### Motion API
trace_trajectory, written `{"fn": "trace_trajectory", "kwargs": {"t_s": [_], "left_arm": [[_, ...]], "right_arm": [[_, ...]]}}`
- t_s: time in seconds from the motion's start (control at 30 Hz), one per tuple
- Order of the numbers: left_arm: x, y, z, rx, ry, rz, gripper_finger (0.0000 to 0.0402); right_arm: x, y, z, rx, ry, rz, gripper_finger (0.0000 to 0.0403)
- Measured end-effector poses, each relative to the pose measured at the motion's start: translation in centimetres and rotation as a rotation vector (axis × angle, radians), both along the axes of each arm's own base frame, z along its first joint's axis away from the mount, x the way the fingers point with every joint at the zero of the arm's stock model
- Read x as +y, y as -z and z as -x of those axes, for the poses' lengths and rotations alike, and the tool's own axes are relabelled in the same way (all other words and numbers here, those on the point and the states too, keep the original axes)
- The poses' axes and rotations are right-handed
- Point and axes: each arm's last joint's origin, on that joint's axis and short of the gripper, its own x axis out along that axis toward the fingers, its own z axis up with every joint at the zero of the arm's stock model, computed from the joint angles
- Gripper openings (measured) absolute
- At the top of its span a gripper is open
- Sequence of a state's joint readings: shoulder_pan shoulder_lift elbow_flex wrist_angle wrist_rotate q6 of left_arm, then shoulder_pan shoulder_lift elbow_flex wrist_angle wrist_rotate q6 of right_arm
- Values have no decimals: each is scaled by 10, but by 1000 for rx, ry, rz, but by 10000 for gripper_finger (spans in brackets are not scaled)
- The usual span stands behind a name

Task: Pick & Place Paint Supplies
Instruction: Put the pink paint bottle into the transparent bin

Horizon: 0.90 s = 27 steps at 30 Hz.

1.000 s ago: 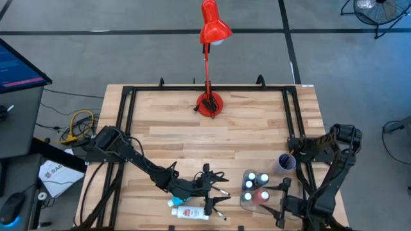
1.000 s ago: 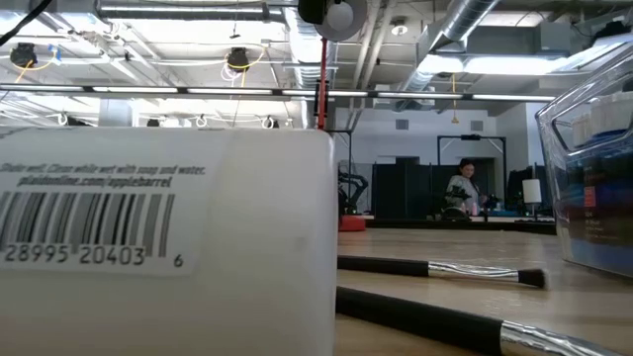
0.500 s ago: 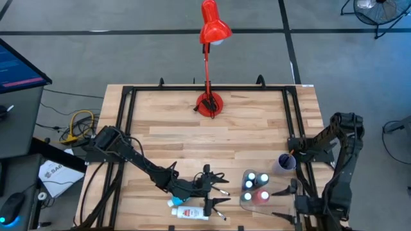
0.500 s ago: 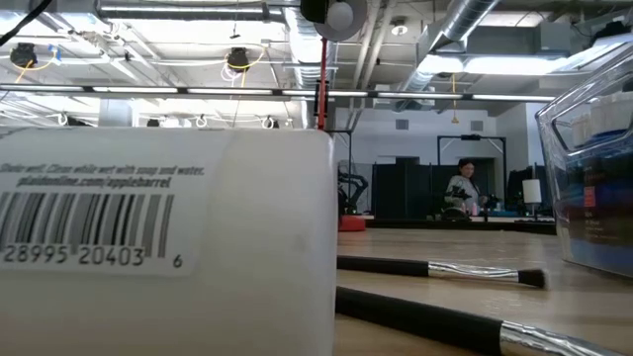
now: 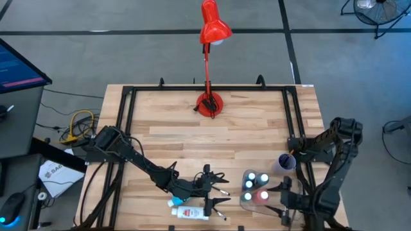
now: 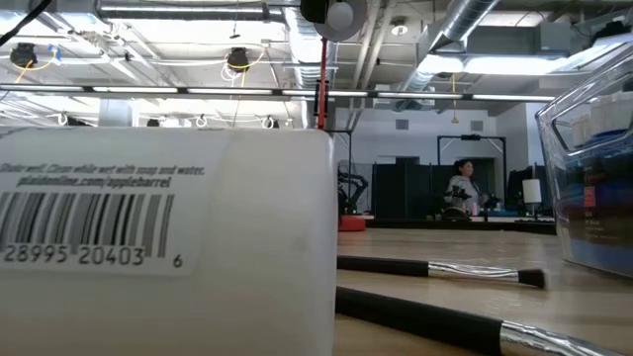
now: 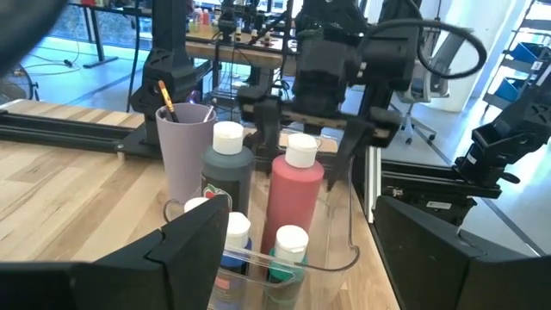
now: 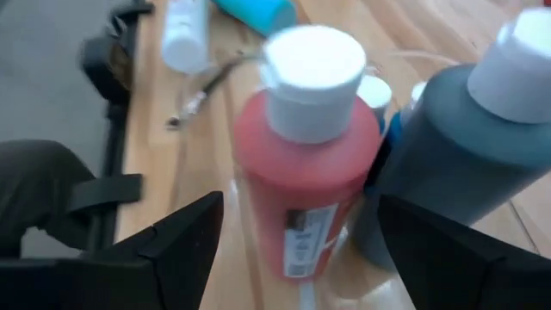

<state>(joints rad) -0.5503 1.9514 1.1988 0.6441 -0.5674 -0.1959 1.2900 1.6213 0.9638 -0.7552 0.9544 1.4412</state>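
Note:
A clear tray (image 5: 244, 200) near the front edge holds upright white-capped bottles, among them a red one (image 8: 301, 176) and a dark teal one (image 8: 448, 146). A white tube (image 5: 189, 211) lies on its side left of the tray, with thin dark brushes (image 5: 218, 192) beside it. My left gripper (image 5: 217, 189) hovers open over the brushes, pointing level toward the tray (image 7: 344, 258). My right gripper (image 5: 283, 201) stands open just off the tray's right side, tipped down toward the red bottle (image 7: 295, 198), touching nothing.
A lilac cup (image 5: 286, 162) with a brush in it stands behind the tray. A red desk lamp (image 5: 209, 102) stands at the far middle. Black rails (image 5: 128, 128) run along the table's sides. In the low view the white tube (image 6: 168, 237) fills the left.
My right gripper has drawn back a little toward the table's right edge and come back toward the tray, tipping as it went. It has stayed open. The bottles, tube and brushes lie as before.

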Motion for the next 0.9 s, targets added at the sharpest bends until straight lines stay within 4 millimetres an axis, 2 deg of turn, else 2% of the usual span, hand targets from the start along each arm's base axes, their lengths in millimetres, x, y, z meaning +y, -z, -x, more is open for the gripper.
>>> {"fn": "trace_trajectory", "kwargs": {"t_s": [0.2, 0.7, 0.9], "left_arm": [[0, 0, 0, 0, 0, 0, 273], [0, 0, 0, 0, 0, 0, 273], [0, 0, 0, 0, 0, 0, 273]], "right_arm": [[-4, 3, -8, 67, 27, -4, 301], [-6, 3, -11, 73, 45, -4, 301], [-5, 5, -8, 147, 36, -36, 296]]}}
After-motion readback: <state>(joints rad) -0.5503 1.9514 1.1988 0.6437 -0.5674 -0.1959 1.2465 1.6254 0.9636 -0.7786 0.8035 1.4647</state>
